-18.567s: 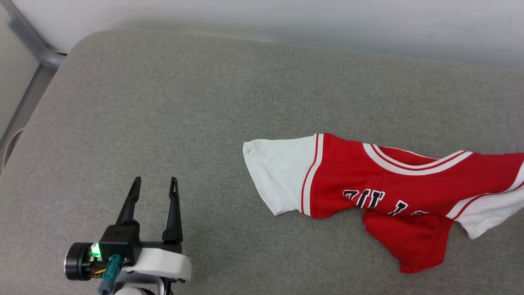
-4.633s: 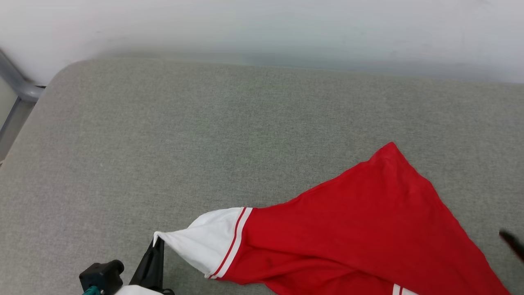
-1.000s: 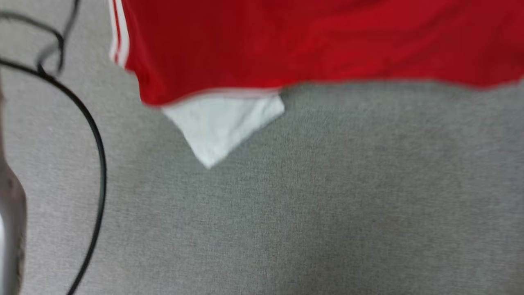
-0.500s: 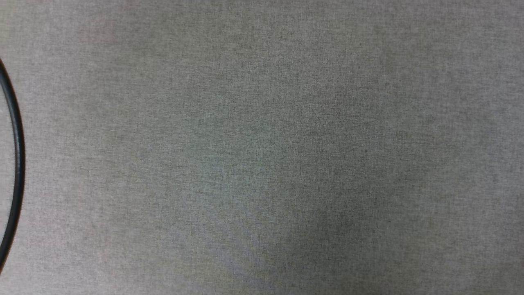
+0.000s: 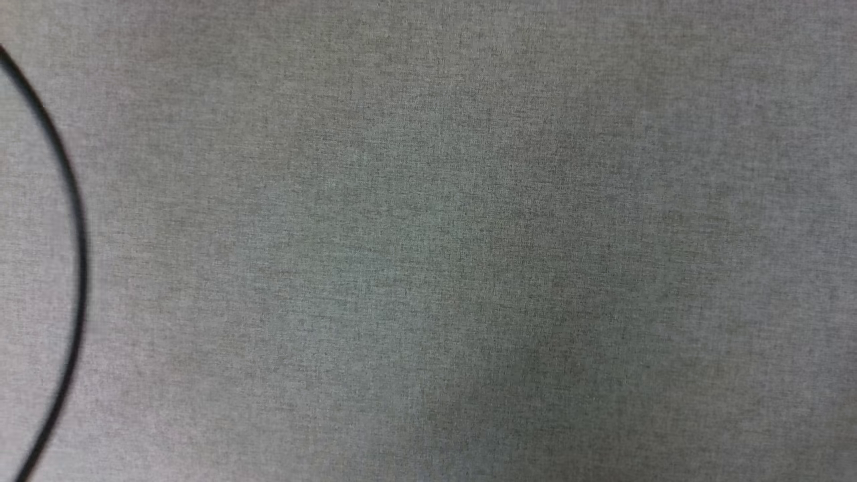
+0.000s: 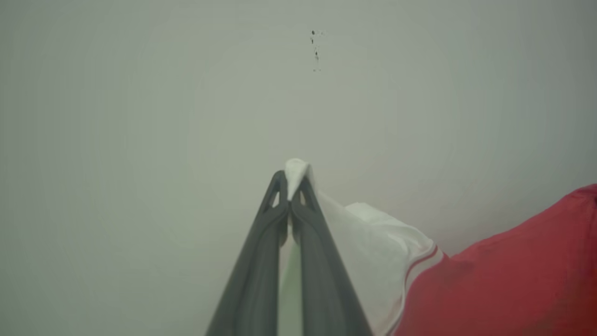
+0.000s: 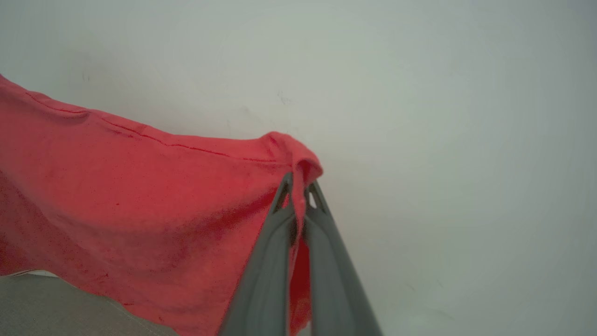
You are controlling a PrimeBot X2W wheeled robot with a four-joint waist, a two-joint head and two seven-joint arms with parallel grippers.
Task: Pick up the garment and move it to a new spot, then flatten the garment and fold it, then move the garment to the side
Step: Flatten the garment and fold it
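Left jaws: pressed together, pinching the white sleeve tip of the garment (image 6: 503, 280) at centre of left wrist view.
Right jaws: clamped on a red hem corner, centre of right wrist view.
Garment: red body runs to lower right in left wrist view and spreads over the left half in right wrist view.
Backdrop: pale wall (image 6: 140, 93) (few dark specks, upper centre).
Head view: grey fabric surface (image 5: 428, 241) w/ thin black cable (image 5: 81, 254) curving along left edge.

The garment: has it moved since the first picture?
Yes, upward from the grey cushion: the garment hangs between left end effector and right end effector.
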